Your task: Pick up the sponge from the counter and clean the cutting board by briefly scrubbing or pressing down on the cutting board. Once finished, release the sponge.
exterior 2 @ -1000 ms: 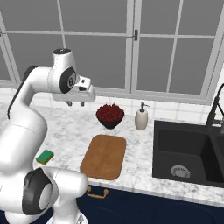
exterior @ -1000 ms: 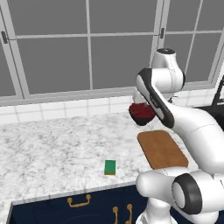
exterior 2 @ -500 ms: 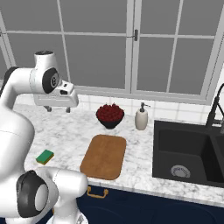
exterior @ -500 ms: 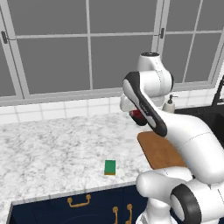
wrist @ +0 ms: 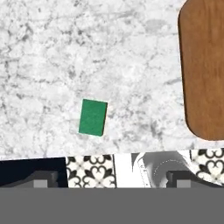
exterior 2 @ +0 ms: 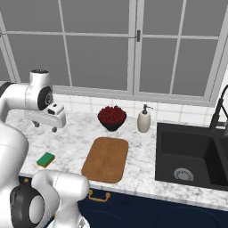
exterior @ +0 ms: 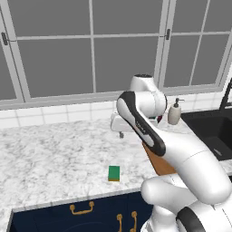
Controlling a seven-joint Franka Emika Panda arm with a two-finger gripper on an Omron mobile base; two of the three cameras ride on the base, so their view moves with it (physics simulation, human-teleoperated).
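Hand view looks straight down on your marbled worktop (wrist: 52, 57): the green sponge (wrist: 92, 117) lies flat near the front edge, well apart from the brown cutting board (wrist: 204, 70). Your gripper (exterior 2: 44, 126) hangs high above the worktop, its jaws spread wide and holding nothing.
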